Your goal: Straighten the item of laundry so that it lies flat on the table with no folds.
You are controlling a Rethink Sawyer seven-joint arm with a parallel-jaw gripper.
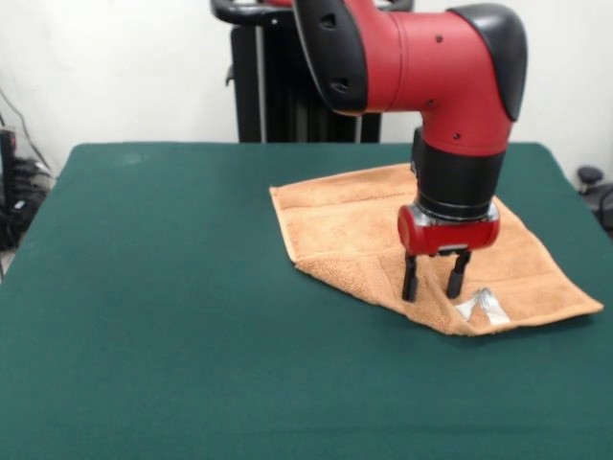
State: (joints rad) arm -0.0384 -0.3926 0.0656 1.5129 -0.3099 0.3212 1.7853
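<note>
The item of laundry [345, 225] is a light-orange terry towel lying on the right half of the dark green table [172, 287]. A strip along its near-left edge looks doubled over, and a small white label [482, 307] shows near its front corner. My gripper [434, 284] hangs straight down from the red and black arm over the towel's front part, just left of the label. Its two black fingers [410, 280] stand apart, open, with a fold of the towel between them, and their tips are at or just above the cloth. The arm hides part of the towel's far side.
A black pedestal [278, 96] stands behind the table's far edge. Cables and dark gear [14, 192] sit off the left side, and a dark object [594, 187] lies beyond the right edge. Green felt stretches left of and in front of the towel.
</note>
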